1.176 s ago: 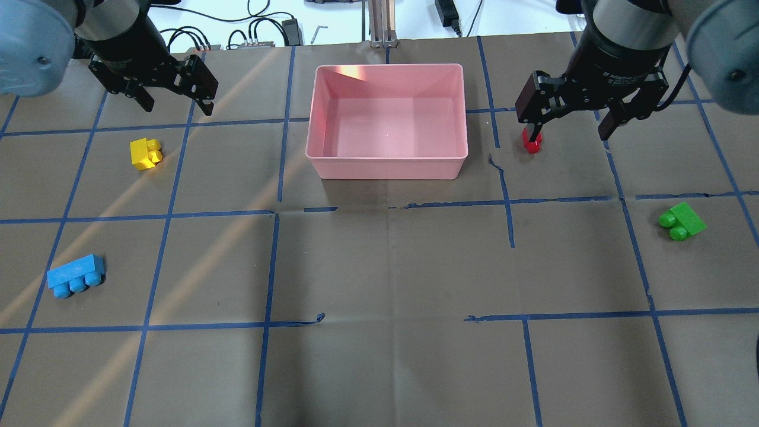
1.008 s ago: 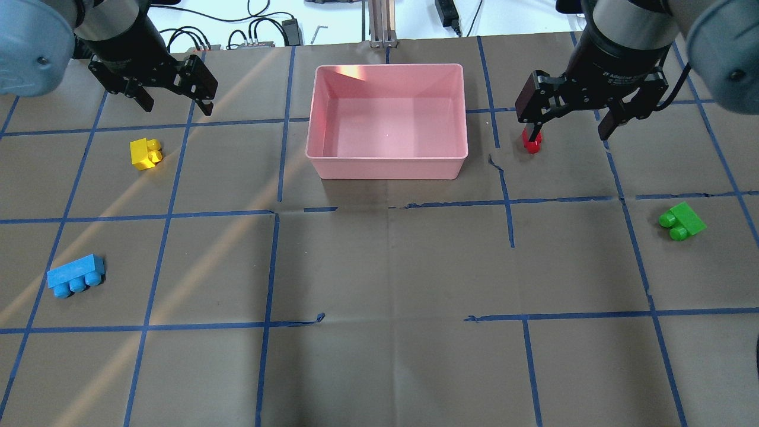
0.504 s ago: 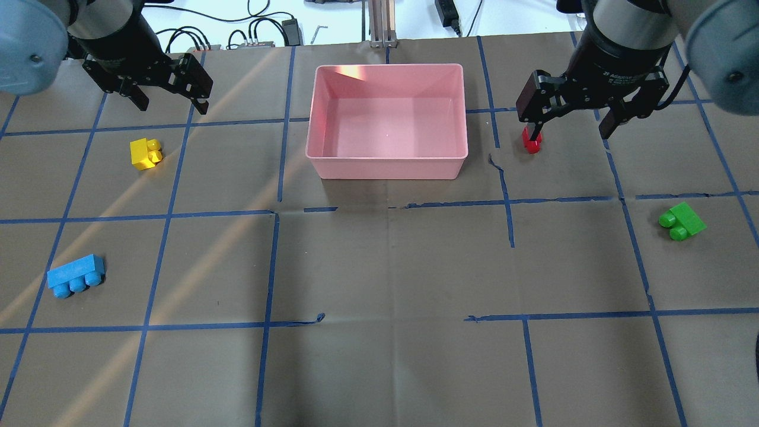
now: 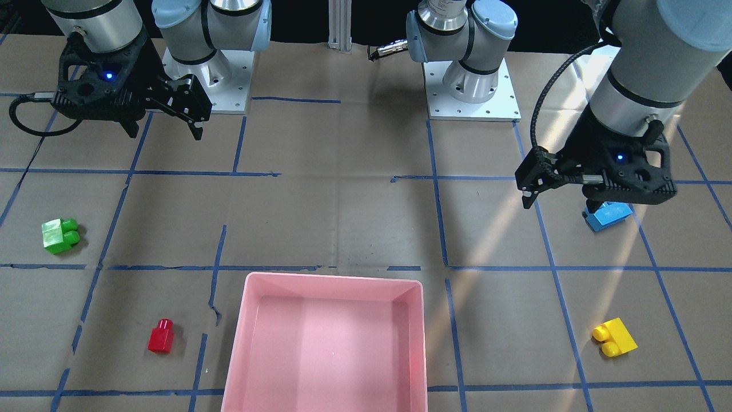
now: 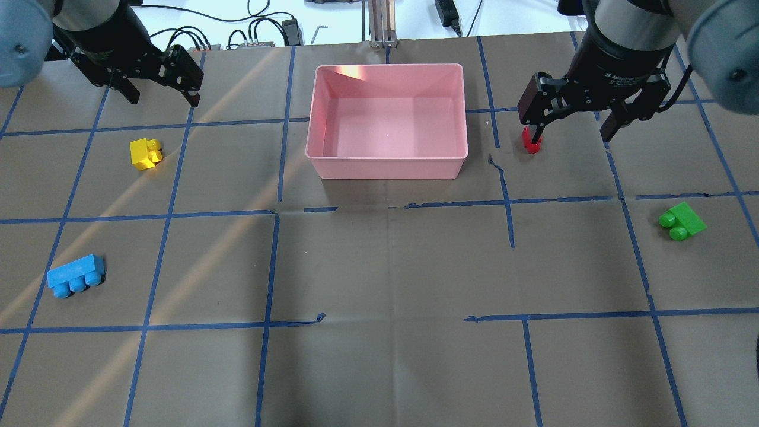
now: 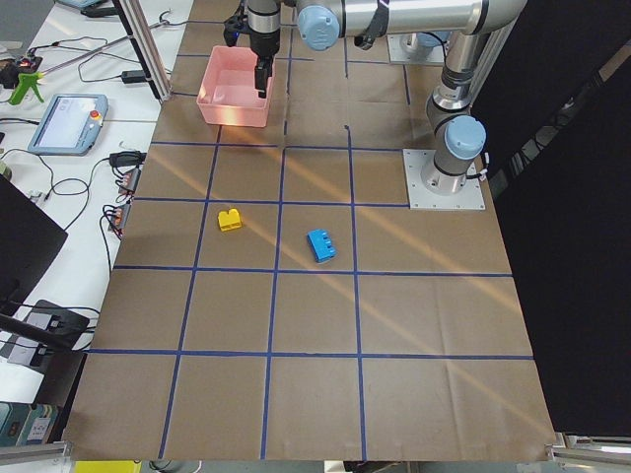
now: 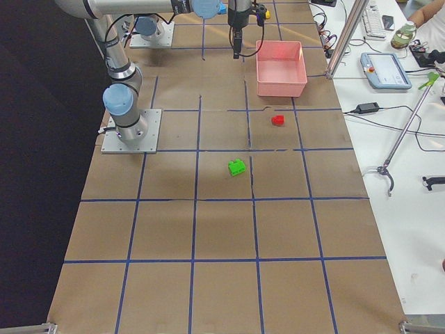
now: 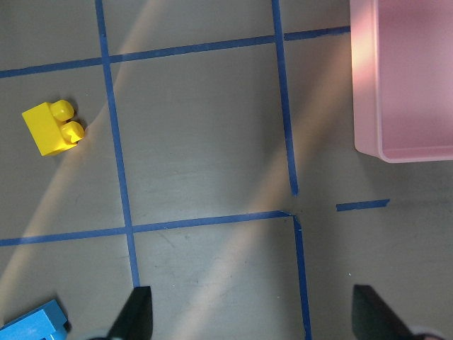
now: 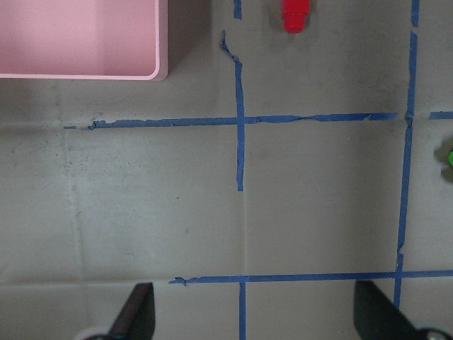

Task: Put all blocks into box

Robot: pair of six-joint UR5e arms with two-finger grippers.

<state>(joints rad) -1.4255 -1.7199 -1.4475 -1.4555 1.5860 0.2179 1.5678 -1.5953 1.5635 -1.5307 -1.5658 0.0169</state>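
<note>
The left gripper [image 5: 161,98] and the right gripper [image 5: 570,131] both have their jaws spread wide, holding nothing. In the right wrist view, the small red 1-stud plastic block [image 9: 296,15] lies at the top edge, well above the fingers [image 9: 138,312]. The big pink plastic box [image 5: 385,169], top middle in the overhead view, has nothing in it.

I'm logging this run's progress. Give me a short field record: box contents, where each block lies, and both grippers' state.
box: large pink plastic tray, empty
yellow two-stud brick: on table, left of box
blue three-stud brick: on table, left, nearer robot
small red one-stud brick: on table, just right of box
green two-stud brick: on table, far right
left gripper: open, holding nothing
right gripper: open, holding nothing
blocks in box: none
</note>
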